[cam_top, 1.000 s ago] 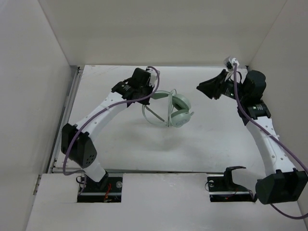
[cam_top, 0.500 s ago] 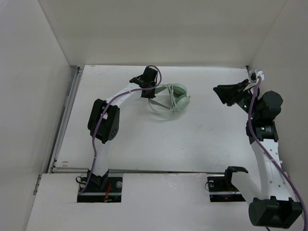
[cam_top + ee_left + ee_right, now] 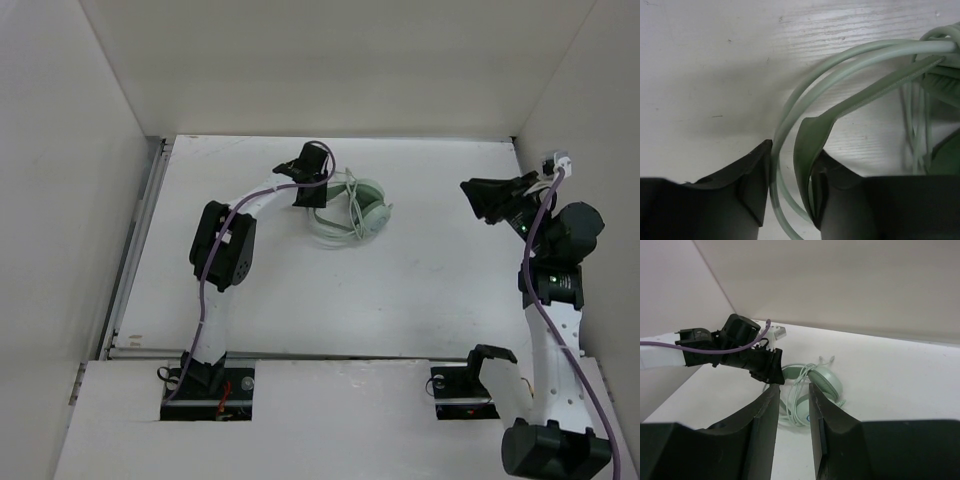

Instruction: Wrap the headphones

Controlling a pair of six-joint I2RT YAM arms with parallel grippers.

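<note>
The pale mint-green headphones [image 3: 372, 205] lie on the white table at the middle back, ear cups together, with the thin cable [image 3: 330, 232] looped loosely around them. My left gripper [image 3: 320, 192] is at their left end. In the left wrist view its jaws [image 3: 792, 165] have opened around the flat headband [image 3: 875, 90], and a strand of cable [image 3: 840, 65] passes between them too. My right gripper [image 3: 470, 192] hovers well to the right, open and empty. In the right wrist view [image 3: 794, 390] the headphones [image 3: 827, 382] show beyond it.
White walls enclose the table [image 3: 420, 290] on the left, back and right. The left arm's elbow [image 3: 222, 245] is folded over the left half of the table. Purple robot cables [image 3: 535, 250] run along both arms.
The left gripper has lowered the headphones to the table while its elbow folded inward. The right gripper has drawn away to the right.
</note>
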